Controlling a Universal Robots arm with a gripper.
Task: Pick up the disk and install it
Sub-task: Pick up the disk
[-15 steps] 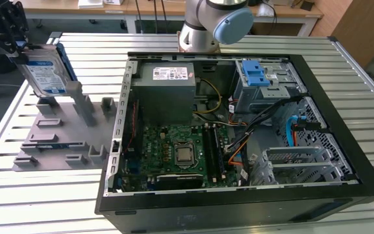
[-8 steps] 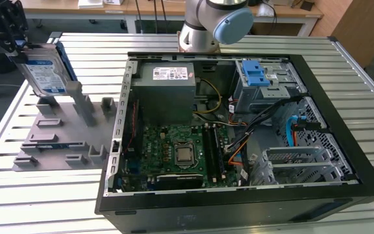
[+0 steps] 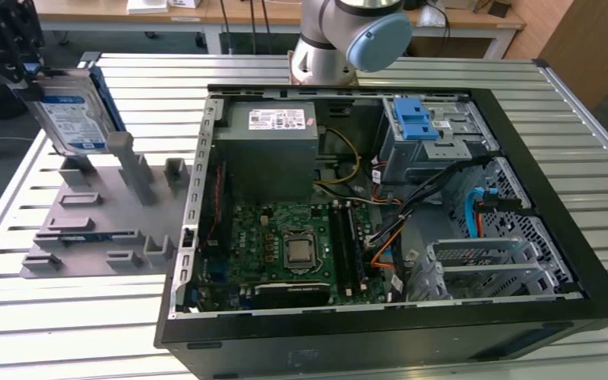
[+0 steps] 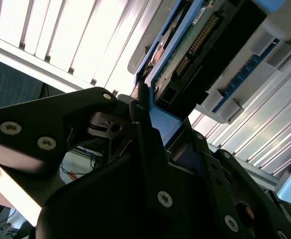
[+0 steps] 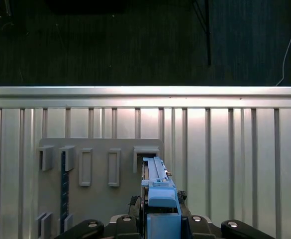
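Observation:
The disk is a silver hard drive with a blue-and-white label and blue side rails. It hangs upright over the far end of the grey holder rack, at the exterior view's left. My black gripper is shut on its upper end. In the second wrist view the disk's green circuit board and blue rail run out from between the black fingers. In the first wrist view the disk is edge-on above the rack's slots.
An open computer case lies on the slatted metal table, to the exterior view's right of the rack. Inside are a grey power supply, a motherboard and a metal drive cage with blue tabs. The arm's base stands behind the case.

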